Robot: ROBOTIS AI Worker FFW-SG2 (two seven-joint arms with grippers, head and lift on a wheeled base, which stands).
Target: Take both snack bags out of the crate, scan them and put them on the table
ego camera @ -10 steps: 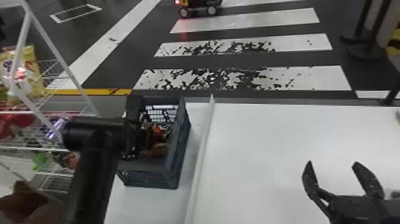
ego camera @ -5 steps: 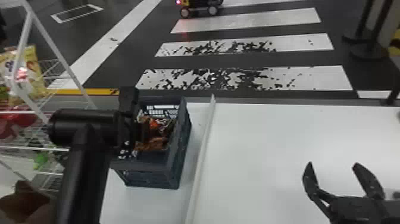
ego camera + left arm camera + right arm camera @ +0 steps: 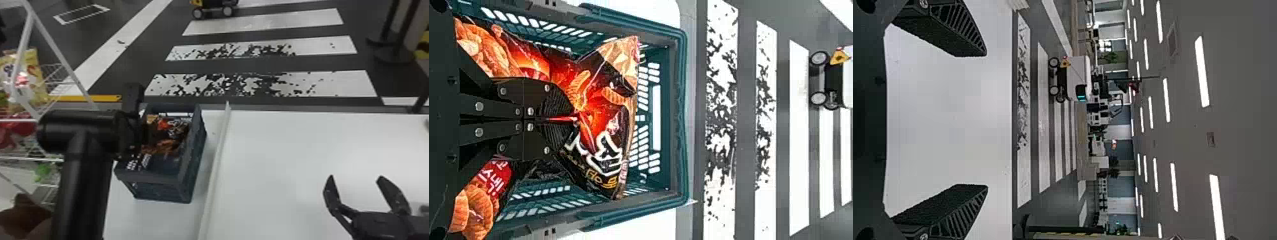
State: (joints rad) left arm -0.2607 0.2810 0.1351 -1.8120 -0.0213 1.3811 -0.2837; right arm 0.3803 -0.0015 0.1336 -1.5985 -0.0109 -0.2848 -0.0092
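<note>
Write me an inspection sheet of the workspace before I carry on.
Surface: white table, a raised strip running to the right of the crate.
Job's things: one bag pinched by the left gripper, within the crate's outline; part of another bag beside it. The pinched one is being lifted.
Clutter: nothing seen.
Grippers: left closed on the bag; right open over the table.
Cables: nothing seen.
Surroundings: wire rack with packs at left; striped floor and wheeled vehicle beyond.
</note>
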